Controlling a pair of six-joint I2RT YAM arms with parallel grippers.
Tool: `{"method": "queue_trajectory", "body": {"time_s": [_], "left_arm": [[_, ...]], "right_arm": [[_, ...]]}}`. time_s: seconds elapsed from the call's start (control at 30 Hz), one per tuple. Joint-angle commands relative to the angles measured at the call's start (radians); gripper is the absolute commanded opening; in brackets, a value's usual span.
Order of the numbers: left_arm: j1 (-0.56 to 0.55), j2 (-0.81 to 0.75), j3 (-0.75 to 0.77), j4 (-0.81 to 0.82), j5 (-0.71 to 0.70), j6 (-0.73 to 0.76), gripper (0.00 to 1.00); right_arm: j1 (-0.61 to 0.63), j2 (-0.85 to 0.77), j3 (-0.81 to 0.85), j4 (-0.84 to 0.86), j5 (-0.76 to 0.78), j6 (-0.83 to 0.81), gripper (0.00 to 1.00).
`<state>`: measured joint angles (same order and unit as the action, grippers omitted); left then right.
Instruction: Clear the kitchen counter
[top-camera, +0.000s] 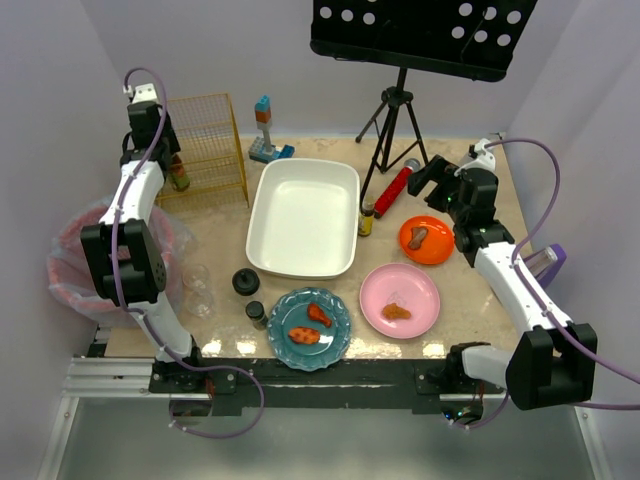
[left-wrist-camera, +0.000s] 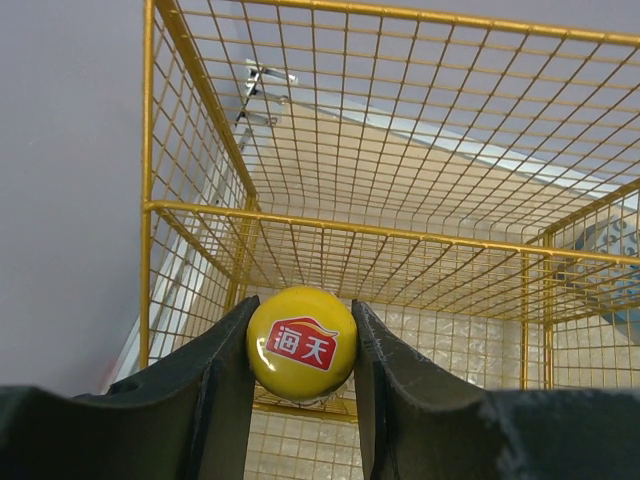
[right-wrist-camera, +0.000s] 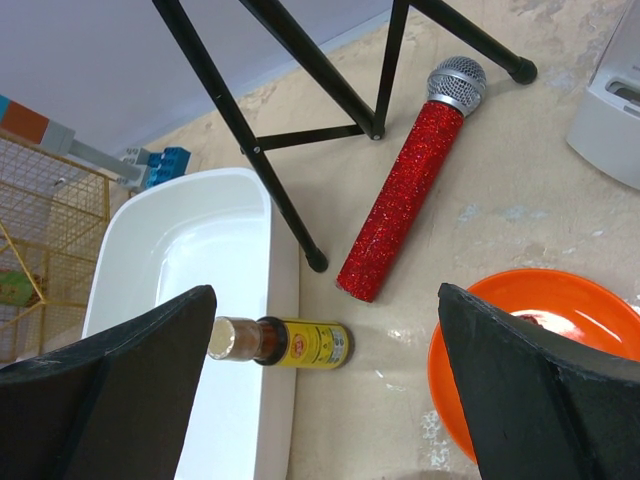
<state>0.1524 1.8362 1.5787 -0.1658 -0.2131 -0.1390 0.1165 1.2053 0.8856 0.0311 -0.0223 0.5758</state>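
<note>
One wide kitchen counter (top-camera: 215, 240), beige and stone-like, fills the middle of the top view and carries everything. I judge it heavy, stiff and fixed, so there is no place to grip it; clearing it means to lift the items one by one from its hard, rather smooth surface.

At centre lies the white tub (top-camera: 300, 272), and at upper left stands the yellow wire basket (top-camera: 205, 150). Below the tub are a teal plate (top-camera: 275, 345) and a pink plate (top-camera: 415, 290), and an orange plate (top-camera: 440, 232) is at the right; each has food pieces on it. A red microphone (top-camera: 393, 192) lies right of the tub.

The left gripper (left-wrist-camera: 302, 340) is closed on the yellow-capped bottle (top-camera: 179, 178) at the basket, its fingers pressing both sides of the cap. The right gripper (right-wrist-camera: 325, 300) has its jaws wide apart and holds nothing; it hangs to the right of a small sauce bottle (right-wrist-camera: 300, 342) just beside the tub. This bottle is probably glass, slippery and fragile, so the body seems the safest hold
</note>
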Motion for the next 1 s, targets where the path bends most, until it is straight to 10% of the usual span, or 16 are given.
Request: {"method": "queue_trajectory", "body": {"time_s": [0.0,0.63,0.97], "left_arm": [[0.009,-0.041,0.003,0.046,-0.009,-0.008,0.36],[0.009,-0.083,0.041,-0.015,-0.02,-0.014,0.85],[0.007,-0.216,0.078,-0.081,-0.011,-0.03,0.91]], "right_arm": [[-0.005,-0.023,0.019,0.029,-0.025,-0.01,0.98],[-0.005,-0.035,0.012,0.027,-0.03,-0.016,0.98],[-0.005,-0.044,0.027,0.007,-0.01,-0.017,0.98]]}}
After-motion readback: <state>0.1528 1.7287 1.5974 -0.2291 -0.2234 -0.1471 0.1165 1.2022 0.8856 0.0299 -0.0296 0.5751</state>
